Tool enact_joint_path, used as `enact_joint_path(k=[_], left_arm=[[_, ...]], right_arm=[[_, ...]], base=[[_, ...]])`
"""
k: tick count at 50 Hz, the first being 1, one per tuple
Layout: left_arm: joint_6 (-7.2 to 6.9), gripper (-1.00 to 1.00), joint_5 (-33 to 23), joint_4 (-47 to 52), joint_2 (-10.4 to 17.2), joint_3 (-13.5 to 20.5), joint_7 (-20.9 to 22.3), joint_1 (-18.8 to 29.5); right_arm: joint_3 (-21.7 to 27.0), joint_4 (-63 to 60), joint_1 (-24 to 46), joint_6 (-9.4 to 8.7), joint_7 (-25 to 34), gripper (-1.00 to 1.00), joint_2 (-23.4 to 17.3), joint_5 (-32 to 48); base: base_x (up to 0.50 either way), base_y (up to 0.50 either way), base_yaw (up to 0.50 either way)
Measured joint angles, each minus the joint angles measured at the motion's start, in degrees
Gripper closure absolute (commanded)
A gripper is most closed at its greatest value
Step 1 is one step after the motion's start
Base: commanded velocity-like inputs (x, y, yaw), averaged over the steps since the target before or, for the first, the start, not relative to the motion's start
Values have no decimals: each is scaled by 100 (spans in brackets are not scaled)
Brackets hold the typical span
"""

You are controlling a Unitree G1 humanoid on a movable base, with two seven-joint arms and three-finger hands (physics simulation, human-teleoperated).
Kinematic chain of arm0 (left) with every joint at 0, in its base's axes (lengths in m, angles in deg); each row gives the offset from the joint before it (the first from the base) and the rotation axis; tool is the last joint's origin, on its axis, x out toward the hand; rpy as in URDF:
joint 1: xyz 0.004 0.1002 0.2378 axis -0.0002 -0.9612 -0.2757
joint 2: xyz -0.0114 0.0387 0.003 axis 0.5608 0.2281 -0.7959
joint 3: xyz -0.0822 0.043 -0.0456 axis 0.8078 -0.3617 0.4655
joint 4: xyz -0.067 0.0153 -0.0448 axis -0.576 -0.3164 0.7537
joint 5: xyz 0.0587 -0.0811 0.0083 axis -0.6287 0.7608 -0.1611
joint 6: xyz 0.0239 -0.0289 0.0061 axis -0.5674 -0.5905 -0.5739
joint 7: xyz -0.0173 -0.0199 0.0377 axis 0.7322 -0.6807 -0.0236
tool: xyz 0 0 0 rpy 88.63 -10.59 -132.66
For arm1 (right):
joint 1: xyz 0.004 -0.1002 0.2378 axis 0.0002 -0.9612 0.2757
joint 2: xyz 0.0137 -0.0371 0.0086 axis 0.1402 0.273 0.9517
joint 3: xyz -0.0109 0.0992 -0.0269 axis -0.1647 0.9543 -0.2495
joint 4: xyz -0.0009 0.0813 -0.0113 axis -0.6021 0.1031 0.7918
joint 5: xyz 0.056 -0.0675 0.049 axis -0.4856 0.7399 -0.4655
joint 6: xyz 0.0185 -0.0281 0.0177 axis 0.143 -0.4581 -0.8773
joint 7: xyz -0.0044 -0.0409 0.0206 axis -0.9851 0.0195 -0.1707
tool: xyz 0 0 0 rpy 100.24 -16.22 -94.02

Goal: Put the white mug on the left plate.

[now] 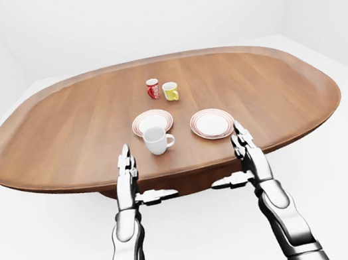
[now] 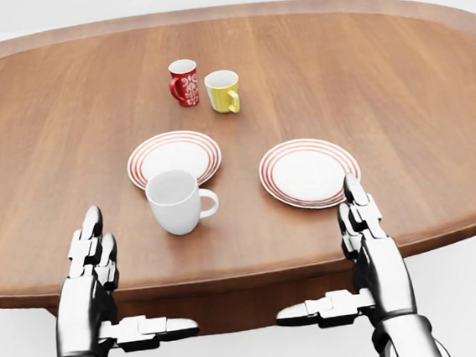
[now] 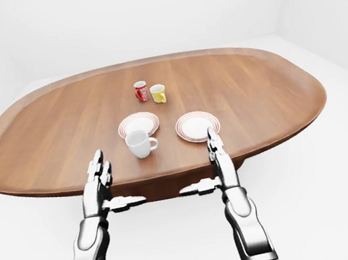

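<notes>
I look down over a brown wooden oval surface (image 2: pixel 398 87) with both arms stretched out ahead of me. My left robot hand (image 2: pixel 91 269) hovers at the near edge, in the lower left of the head view, fingers straight and pointing away from me, thumb stuck out sideways toward the middle. It holds nothing. My right robot hand (image 2: pixel 366 238) mirrors it at the lower right, fingers straight, thumb reaching inward, also spread wide and empty. The two thumbs point at each other with a gap between them, below the edge of the surface.

The white mug (image 2: pixel 174 201) stands upright on the wood between my hands, nearer the left one, its handle turned to the right of the view. It sits just below the left plate (image 2: pixel 173 157), a white plate with red rings; the mug's rim overlaps the plate's near edge in the head view, and I cannot tell whether they touch. The right plate (image 2: pixel 309 172), of the same pattern, lies just beside the fingertips of my right robot hand. Farther up the view, a red mug (image 2: pixel 183 82) with white markings and a yellow mug (image 2: pixel 223 91) stand close together, well apart from my hands.
</notes>
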Motion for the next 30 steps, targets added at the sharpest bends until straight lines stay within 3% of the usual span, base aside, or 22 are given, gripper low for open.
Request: enact_joint_path(k=[8, 13, 16, 19, 24, 30], left_arm=[[18, -100, 51, -22, 39, 95, 73, 3], [-26, -100, 72, 84, 50, 123, 105, -25], [-164, -100, 88, 333, 58, 136, 117, -62], [-491, -100, 121, 973, 79, 171, 131, -97], [-491, -100, 226, 2165, 107, 286, 143, -44], [-491, -100, 279, 2835, 105, 347, 161, -42]], right_arm=[[8, -373, -113, -133, 178, -100, -6, -102], [13, -710, -179, -332, 255, -100, -13, -161], [31, -1009, -209, -392, 282, -100, -17, -217], [100, -1598, -202, -392, 278, -100, -30, -368], [259, -2687, -100, -392, 233, -100, -77, -663], [358, -3382, -82, -392, 226, -100, -92, -865]], base=[[0, 0, 0], [0, 0, 0], [0, 0, 0], [0, 0, 0], [0, 0, 0], [0, 0, 0]])
